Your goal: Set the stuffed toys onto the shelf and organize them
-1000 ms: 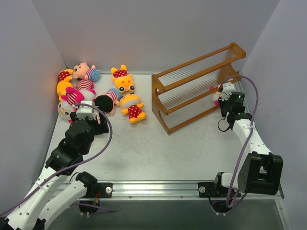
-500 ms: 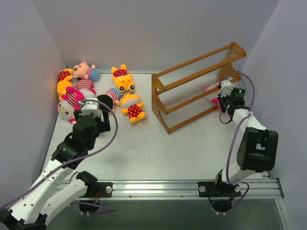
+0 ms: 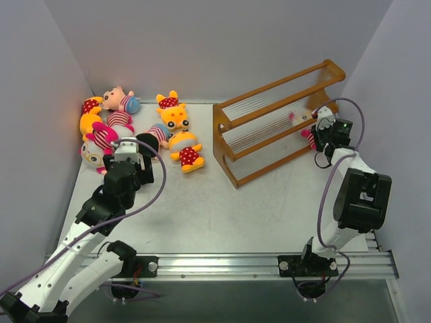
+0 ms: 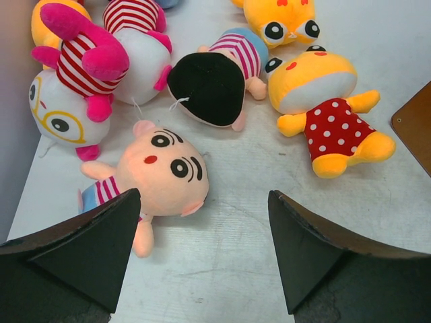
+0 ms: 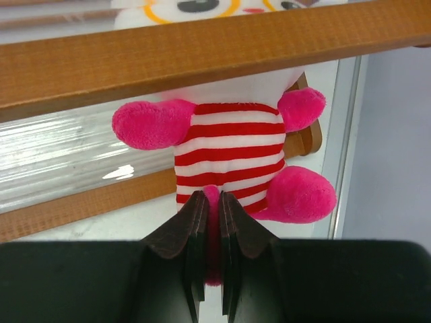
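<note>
Wooden shelf (image 5: pixel 202 57) crosses the striped doll (image 5: pixel 229 155), hiding most of its face.

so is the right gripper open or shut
Shut: the right gripper clamps a pink limb of the striped doll.

Face of striped doll (image 5: pixel 229 155) largely behind shelf rail (image 5: pixel 202 57)

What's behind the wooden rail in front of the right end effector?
A striped doll: its red-striped body shows below the rail, its glasses above. Its lower face is covered. The right end effector pinches one magenta limb.
</note>
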{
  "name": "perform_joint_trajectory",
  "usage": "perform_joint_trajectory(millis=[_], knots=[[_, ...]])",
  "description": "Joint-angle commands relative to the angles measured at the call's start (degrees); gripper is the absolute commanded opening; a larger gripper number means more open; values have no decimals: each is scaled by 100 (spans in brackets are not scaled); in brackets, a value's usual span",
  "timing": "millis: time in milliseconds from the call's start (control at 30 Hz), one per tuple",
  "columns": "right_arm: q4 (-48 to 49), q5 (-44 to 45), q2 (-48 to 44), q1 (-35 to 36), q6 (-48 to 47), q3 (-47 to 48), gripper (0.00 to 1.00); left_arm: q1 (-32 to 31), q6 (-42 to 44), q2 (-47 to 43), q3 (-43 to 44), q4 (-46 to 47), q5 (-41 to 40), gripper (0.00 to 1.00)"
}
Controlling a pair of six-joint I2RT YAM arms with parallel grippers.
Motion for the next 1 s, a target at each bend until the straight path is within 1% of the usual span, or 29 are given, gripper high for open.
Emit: perform_joint_trajectory(millis=[0, 433, 733, 967], knots=[[508, -279, 119, -24, -74, 269, 0, 66, 118, -32, -34, 374, -56, 85], [685, -437, 462, -33, -91, 506, 0, 137, 171, 100, -52, 436, 14, 85], [298, -385, 761, -33, -469, 884, 0, 163, 198, 152, -61, 453, 40, 84], [69, -297, 937, -33, -689, 989, 5, 172, 215, 179, -70, 471, 84, 84]])
